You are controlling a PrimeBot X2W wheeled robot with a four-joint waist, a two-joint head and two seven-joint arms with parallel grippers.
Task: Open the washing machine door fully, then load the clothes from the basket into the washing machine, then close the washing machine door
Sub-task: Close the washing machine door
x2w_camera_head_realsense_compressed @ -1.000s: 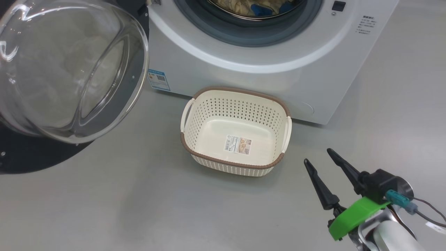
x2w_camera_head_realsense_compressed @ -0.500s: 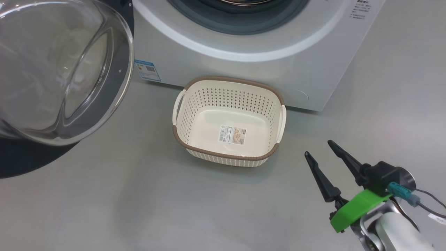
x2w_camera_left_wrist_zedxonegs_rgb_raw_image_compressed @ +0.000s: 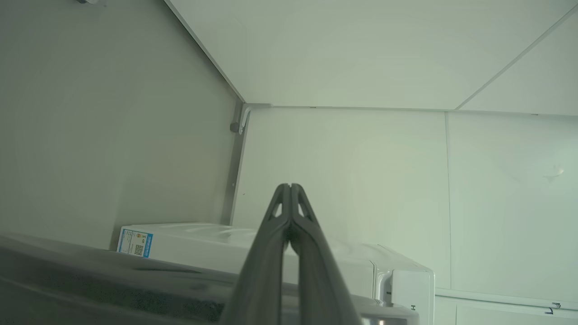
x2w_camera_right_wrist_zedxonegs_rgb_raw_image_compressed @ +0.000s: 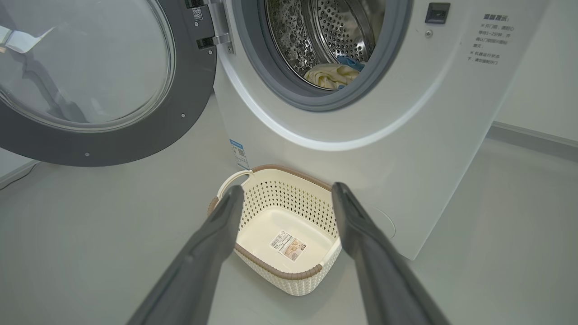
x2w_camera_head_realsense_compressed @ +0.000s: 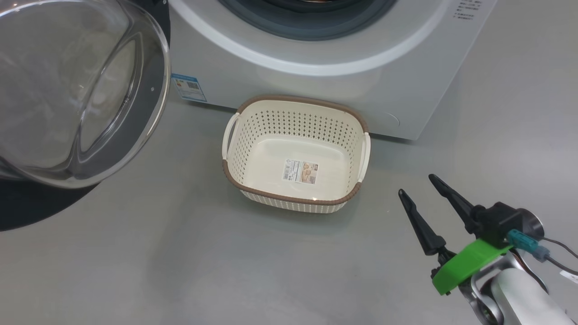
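The washing machine [x2w_camera_head_realsense_compressed: 316, 85] [x2w_camera_right_wrist_zedxonegs_rgb_raw_image_compressed: 397, 135] stands with its door [x2w_camera_head_realsense_compressed: 81, 90] [x2w_camera_right_wrist_zedxonegs_rgb_raw_image_compressed: 90, 76] swung wide open to the left. Pale-yellow clothes [x2w_camera_right_wrist_zedxonegs_rgb_raw_image_compressed: 328, 75] with a blue patch lie inside the steel drum. The cream basket [x2w_camera_head_realsense_compressed: 271, 135] [x2w_camera_right_wrist_zedxonegs_rgb_raw_image_compressed: 289, 198] sits on the floor in front of the machine, holding nothing but its label sticker. My right gripper [x2w_camera_head_realsense_compressed: 417, 189] [x2w_camera_right_wrist_zedxonegs_rgb_raw_image_compressed: 288, 193] hovers open to the right of the basket, fingers apart and holding nothing. My left gripper [x2w_camera_left_wrist_zedxonegs_rgb_raw_image_compressed: 289, 186] is shut on nothing, pointing over the machine's top toward a wall corner.
Grey floor [x2w_camera_head_realsense_compressed: 180, 262] spreads to the front and right of the basket. A blue energy label [x2w_camera_head_realsense_compressed: 188, 86] sits low on the machine's front. White walls [x2w_camera_left_wrist_zedxonegs_rgb_raw_image_compressed: 361, 171] meet behind the machine. The door's glass bulge reaches far out on the left.
The head camera has tilted down, so the drum opening has slid out of the top of its view. The right gripper stays open beside the basket, shifted slightly.
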